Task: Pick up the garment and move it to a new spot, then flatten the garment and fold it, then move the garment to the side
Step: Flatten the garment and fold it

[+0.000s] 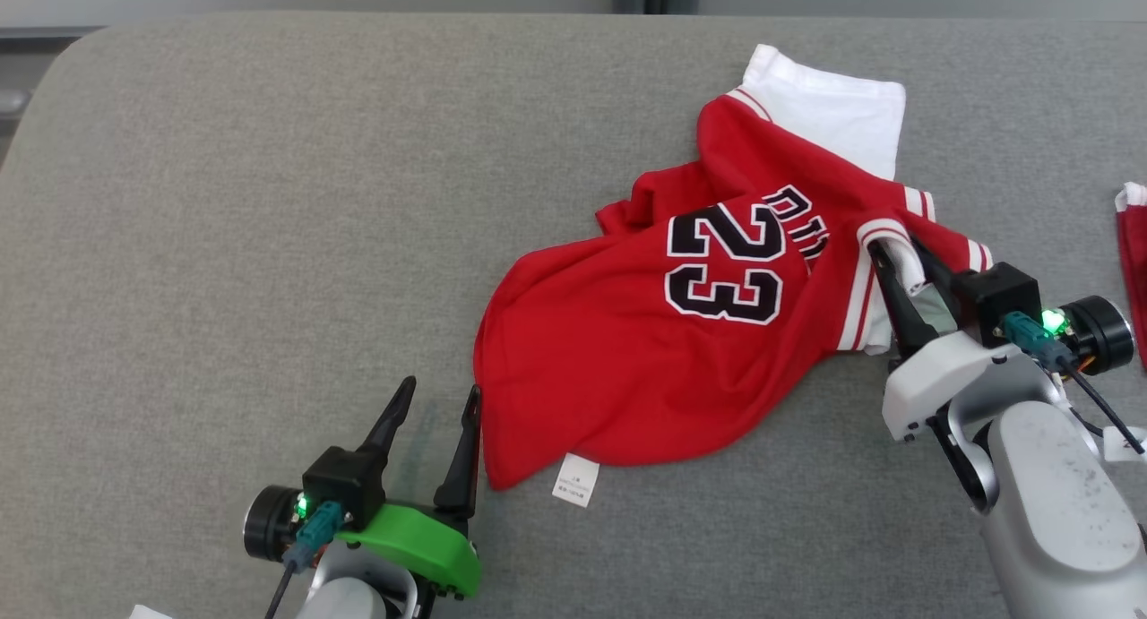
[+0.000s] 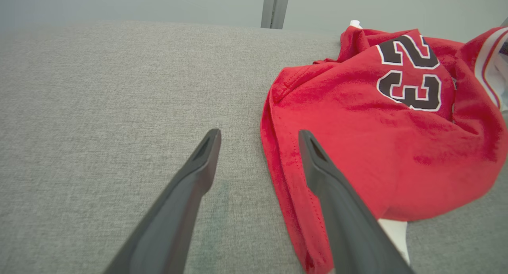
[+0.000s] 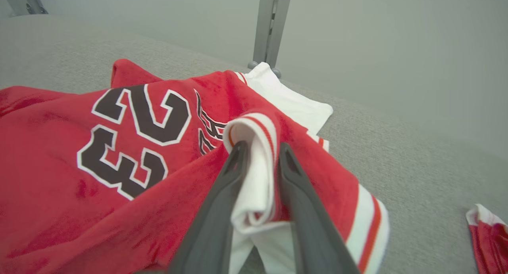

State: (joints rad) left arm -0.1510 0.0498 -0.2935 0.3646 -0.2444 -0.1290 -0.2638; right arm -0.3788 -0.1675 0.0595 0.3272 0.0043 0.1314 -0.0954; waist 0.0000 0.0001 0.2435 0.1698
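– While I look down from the head camera, nearest me is the left end effector (image 1: 443, 386). Its two dark fingers are spread wide with nothing between them, just left of the near hem of the garment (image 1: 627, 359).
– Is it touching the cloth?
– Its right-hand finger stands just beside the hem corner. Whether they meet, I cannot tell. A white label (image 1: 575, 480) pokes out from under that same near edge.
– And the garment itself?
– It is a red jersey, lying crumpled on the grey bench (image 1: 224, 243), with a black number 23 (image 1: 726, 261) outlined in white facing up across its middle.
– What about your right arm?
– The right end effector (image 3: 262, 146) is at the garment's right edge. Its fingers are opening around a raised fold of the white-and-red striped trim, and in my right wrist view the cloth presses against both fingers.
– Anything beyond that?
– A white panel (image 1: 833, 108) of the garment sticks out at its far end. Well off to the garment's right, apart from it, lies the edge of another red cloth (image 1: 1134, 261) with white trim. Behind the garment, past the bench's far edge, a grey upright post (image 3: 272, 28) stands against a pale wall.
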